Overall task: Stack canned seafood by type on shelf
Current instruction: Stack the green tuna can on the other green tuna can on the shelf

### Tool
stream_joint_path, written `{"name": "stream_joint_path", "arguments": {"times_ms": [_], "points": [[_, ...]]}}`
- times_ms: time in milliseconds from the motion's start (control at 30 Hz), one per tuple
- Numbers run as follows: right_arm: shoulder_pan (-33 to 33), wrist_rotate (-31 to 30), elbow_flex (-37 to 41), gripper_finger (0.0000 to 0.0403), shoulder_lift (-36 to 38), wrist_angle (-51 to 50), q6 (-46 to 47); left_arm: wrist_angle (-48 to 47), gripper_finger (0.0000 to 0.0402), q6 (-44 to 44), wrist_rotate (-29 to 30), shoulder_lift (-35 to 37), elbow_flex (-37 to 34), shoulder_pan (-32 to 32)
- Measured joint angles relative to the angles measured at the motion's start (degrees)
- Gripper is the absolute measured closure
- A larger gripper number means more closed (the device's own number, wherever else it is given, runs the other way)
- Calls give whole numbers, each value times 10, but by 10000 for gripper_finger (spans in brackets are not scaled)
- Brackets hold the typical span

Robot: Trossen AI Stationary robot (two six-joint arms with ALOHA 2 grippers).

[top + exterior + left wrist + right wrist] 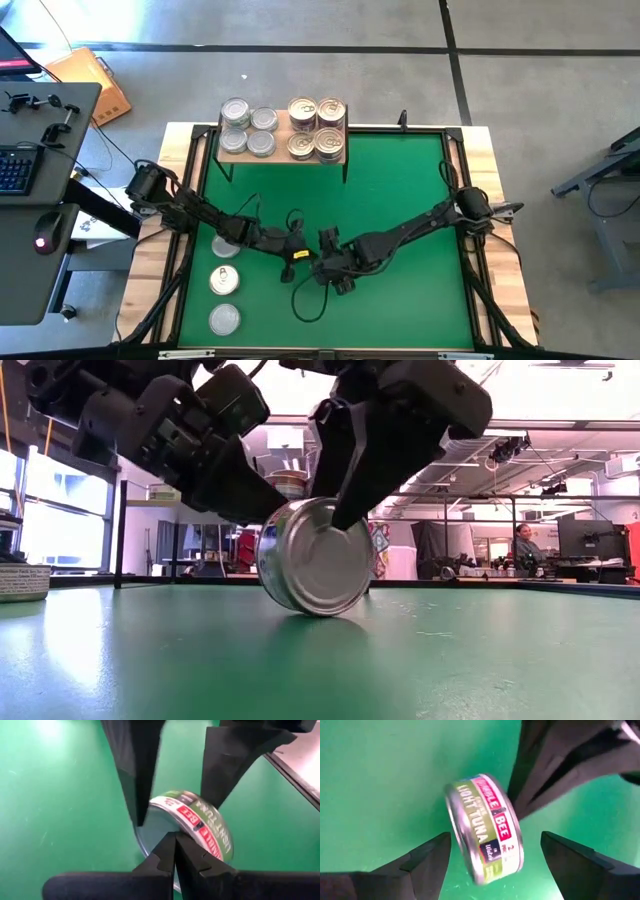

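Note:
One tuna can with a green label stands tilted on its rim on the green mat. My left gripper is shut right at the can. My right gripper comes down from above, open, with a finger on either side of the can. In the high view both grippers meet at the mat's middle and hide the can. The shelf at the far edge carries silver-lidded cans on its left half and gold-lidded cans on its right. My left gripper touches the can with its shut fingertips at the edge where the label meets the flat end, coming in slanting down from the table's left. The can leans, its lower rim on the mat. My right gripper straddles the can across its thickness from above. One finger meets the upper rim in the low view; whether both fingers touch, I cannot tell.
Three loose cans lie in a row on the mat's left side, close under my left arm. A further can shows at the left in the low view. The mat's right half is open.

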State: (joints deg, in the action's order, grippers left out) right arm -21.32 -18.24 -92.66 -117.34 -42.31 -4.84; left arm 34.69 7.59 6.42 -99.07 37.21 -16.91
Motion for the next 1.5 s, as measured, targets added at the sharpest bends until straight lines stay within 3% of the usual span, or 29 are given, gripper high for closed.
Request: {"name": "stream_joint_path", "arguments": {"times_ms": [133, 267, 467, 600, 700, 833, 1033, 1200, 1333, 1500], "points": [[-2, 1, 0, 100, 0, 15, -14, 3, 401, -3, 0, 0, 0, 0], [14, 44, 0, 119, -2, 20, 8, 3, 401, -3, -1, 0, 0, 0], [30, 81, 10, 211, -5, 32, 33, -57, 401, -2, 11, 33, 0, -1], [29, 84, 10, 278, -5, 31, 34, -156, 401, -2, 72, 87, 0, -14], [26, 81, 10, 276, -4, 31, 36, -247, 401, 11, 121, 133, 0, -28], [14, 26, 11, 276, -1, 39, 30, -341, 401, 43, 188, 186, -14, -53], [6, -93, 2, 276, 5, 103, -33, -366, 401, 114, 250, 275, -71, -112], [36, -196, -34, 276, 5, 218, -185, -364, 401, 127, 305, 336, -91, -187], [93, -200, -85, 276, 5, 292, -293, -365, 401, 123, 367, 359, -93, -244], [182, -145, -168, 276, -1, 308, -366, -366, 401, 128, 422, 360, -93, -284]]}}
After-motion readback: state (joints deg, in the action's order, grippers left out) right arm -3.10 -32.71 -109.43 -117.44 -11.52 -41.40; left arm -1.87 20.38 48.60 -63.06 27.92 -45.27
